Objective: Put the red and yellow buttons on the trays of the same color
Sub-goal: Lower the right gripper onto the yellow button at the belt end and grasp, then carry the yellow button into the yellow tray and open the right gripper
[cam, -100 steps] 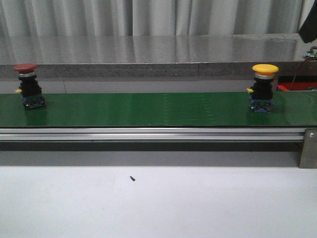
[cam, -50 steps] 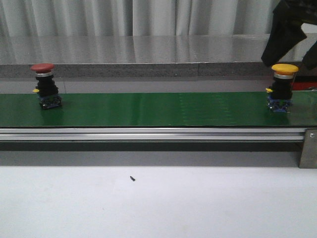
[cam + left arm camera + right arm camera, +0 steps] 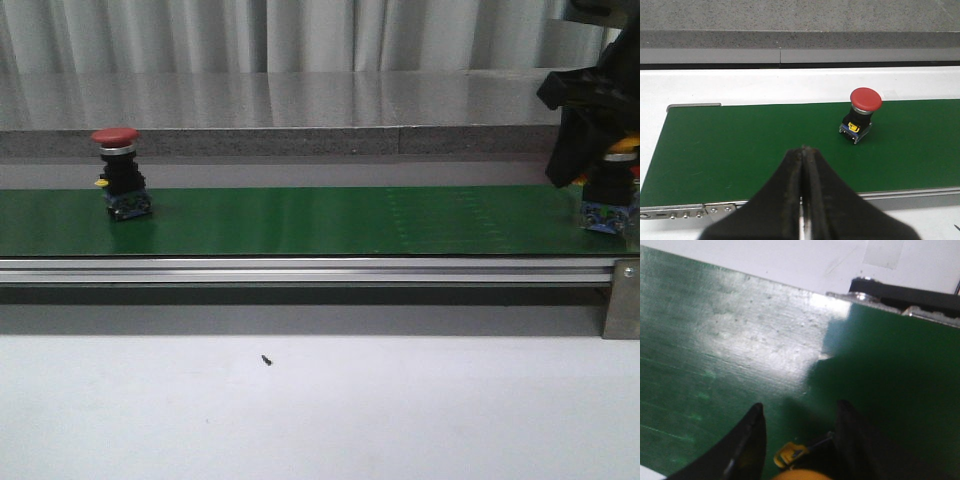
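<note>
The right gripper (image 3: pixel 797 440) is at the far right of the front view, its jaws closed on the yellow button (image 3: pixel 612 192). Next, I think, it must lift. The red button (image 3: pixel 121 174) stands on the green belt (image 3: pixel 320 220) at the left. The left gripper (image 3: pixel 803 200) has its jaws pressed together, holding nothing. No trays show.

Beyond my shut black left fingers (image 3: pixel 802 200), the button (image 3: pixel 862 114) shows a red cap over a black body on plain green belt (image 3: pixel 740 145). Between my black right fingers (image 3: pixel 752 440), a yellow cap (image 3: pixel 802 475).
</note>
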Motion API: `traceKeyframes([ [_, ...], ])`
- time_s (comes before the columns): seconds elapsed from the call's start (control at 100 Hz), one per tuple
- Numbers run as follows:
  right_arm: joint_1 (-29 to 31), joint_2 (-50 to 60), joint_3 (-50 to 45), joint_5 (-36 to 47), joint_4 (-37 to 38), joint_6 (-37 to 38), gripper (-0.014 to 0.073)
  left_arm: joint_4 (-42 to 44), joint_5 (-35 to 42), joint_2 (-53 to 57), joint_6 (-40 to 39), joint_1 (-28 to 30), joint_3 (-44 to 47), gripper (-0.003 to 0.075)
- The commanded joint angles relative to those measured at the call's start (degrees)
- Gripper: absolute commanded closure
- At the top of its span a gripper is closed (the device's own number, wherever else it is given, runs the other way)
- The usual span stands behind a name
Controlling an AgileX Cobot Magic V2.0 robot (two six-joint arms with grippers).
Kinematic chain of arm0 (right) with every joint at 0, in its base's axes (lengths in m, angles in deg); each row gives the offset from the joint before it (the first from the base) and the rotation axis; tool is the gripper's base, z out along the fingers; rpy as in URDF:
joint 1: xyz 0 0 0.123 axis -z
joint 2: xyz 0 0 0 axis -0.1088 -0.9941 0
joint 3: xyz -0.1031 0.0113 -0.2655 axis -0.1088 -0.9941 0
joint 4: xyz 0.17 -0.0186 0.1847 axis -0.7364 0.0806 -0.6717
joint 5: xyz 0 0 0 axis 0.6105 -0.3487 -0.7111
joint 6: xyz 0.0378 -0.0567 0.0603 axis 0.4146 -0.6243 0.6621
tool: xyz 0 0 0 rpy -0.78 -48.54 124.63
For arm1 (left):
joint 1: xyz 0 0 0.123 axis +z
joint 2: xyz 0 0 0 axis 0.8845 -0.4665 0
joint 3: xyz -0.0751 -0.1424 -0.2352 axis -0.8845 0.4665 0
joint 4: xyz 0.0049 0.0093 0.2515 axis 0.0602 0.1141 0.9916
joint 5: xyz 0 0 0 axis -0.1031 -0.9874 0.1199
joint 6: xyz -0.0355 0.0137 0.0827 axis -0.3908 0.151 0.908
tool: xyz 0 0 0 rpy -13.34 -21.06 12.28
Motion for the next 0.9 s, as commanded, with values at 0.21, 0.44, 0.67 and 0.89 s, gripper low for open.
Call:
traceKeyframes([
  [0.21,1.5,10.5,2.1,-3.5,-0.7,0.3,0.0463,-1.7,2.5,0.6,0.1,-0.2,-1.5,0.074],
  [0.44,11.7,18.7,-3.1,-5.7,-0.7,0.7,0.0463,-1.7,2.2,0.6,0.1,-0.2,-1.5,0.074],
  [0.67,26.3,26.7,-12.9,-1.3,-2.0,0.7,0.0461,-1.7,2.0,0.6,0.1,-0.2,-1.5,0.074],
  [0.89,32.7,27.3,-17.3,5.4,-4.5,0.7,0.0461,-1.7,1.9,0.6,0.1,-0.2,-1.5,0.074],
])
